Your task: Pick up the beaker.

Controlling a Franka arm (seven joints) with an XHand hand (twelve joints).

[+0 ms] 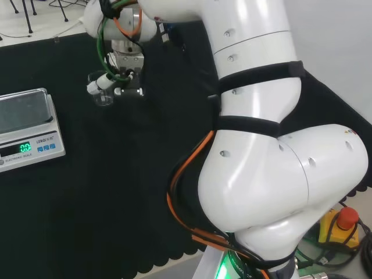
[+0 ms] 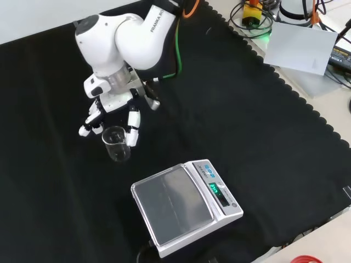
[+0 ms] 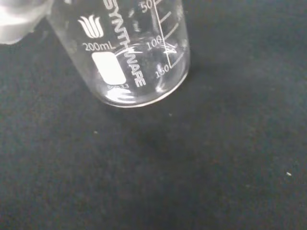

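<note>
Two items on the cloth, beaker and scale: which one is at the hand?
The clear glass beaker, flanked by the hand; the scale sits apart, nearer the front camera.

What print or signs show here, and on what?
Listed by place, not quoted:
Beaker: white logo, a brand word, a volume mark, a blank white patch, and a numbered graduation scale.
Scale: lit green display, blue buttons beside it, small print on the front panel, too small to read.
Arm: dark lettering along the upper link.
</note>
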